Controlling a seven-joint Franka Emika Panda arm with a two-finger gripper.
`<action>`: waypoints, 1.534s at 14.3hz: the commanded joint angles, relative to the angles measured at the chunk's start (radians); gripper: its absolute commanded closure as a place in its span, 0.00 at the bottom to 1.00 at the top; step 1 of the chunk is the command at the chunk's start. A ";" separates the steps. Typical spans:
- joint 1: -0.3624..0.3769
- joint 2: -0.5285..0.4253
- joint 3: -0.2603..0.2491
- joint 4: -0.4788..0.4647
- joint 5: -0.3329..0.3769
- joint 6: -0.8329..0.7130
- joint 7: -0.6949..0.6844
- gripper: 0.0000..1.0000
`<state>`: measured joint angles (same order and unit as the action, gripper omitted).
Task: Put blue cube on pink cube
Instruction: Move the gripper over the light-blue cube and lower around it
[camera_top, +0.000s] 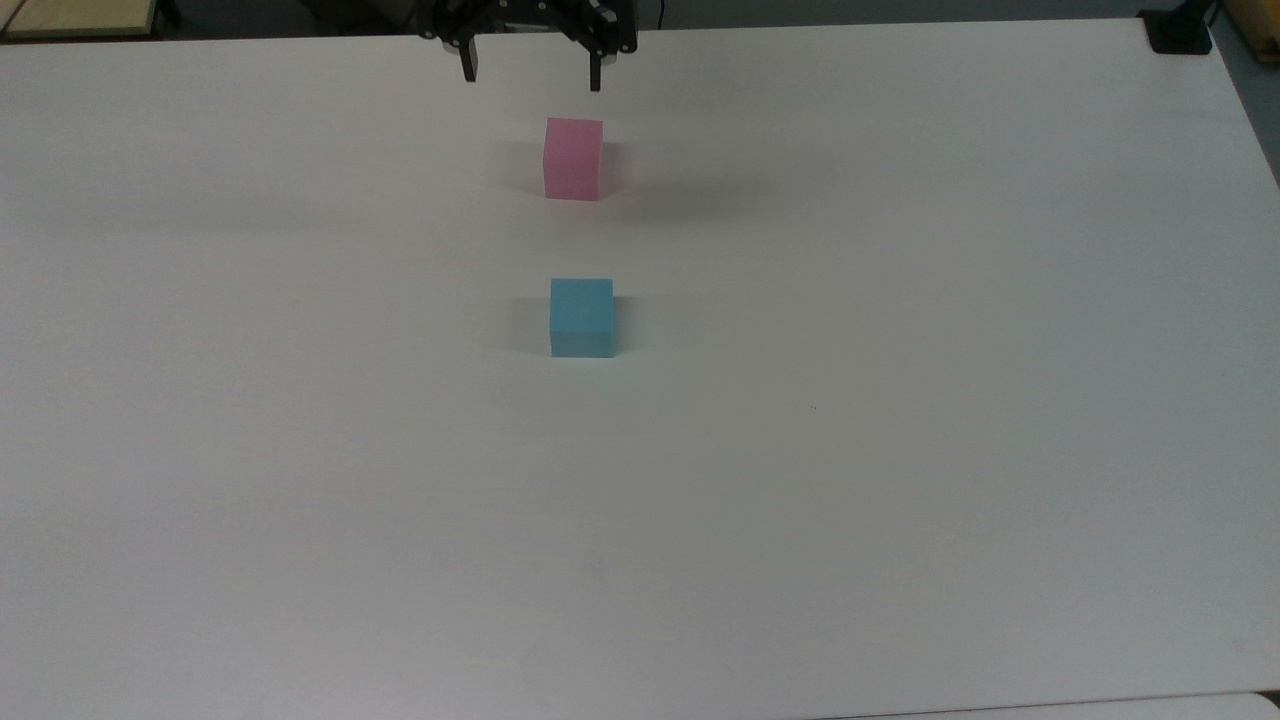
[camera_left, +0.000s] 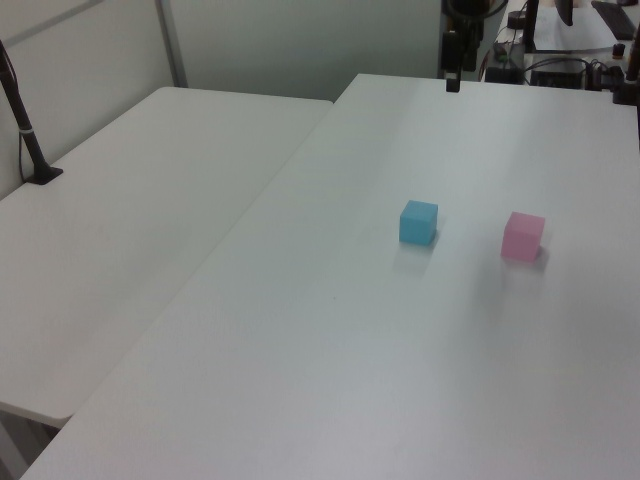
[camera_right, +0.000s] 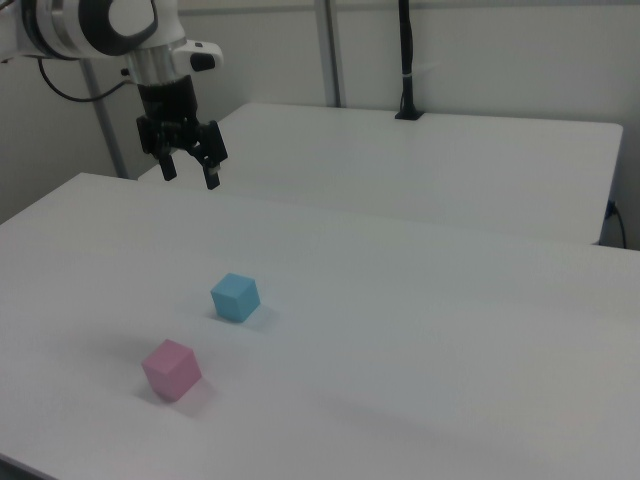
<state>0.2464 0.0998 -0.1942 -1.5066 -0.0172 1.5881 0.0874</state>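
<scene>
End effector (camera_top: 531, 76): fingers spread apart, holding nothing, raised above the white counter (camera_top: 900, 400) at the top view's upper edge. Pink cube (camera_top: 573, 159): on the counter just below the end effector in the top view, untouched. Blue cube (camera_top: 581, 317): farther from the end effector, beyond the pink cube, well apart from it.

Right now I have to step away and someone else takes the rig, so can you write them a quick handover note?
Hand: open, empty, held above the table near its far edge in the top view, beyond the pink cube.
Blue cube: resting on the table, apart from the pink cube, untouched.
Pink cube: resting on the table, nothing on top.
Done: nothing yet.
Left: bring the hand over the blue cube, grasp it, lift it, set it on the pink cube, release.
</scene>
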 joint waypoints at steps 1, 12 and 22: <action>0.022 0.006 -0.005 -0.029 0.003 0.038 0.009 0.00; 0.051 0.100 -0.004 -0.244 -0.001 0.378 0.018 0.00; 0.037 0.235 0.012 -0.261 -0.009 0.475 0.017 0.00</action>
<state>0.2862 0.3246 -0.1853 -1.7470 -0.0173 2.0307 0.0879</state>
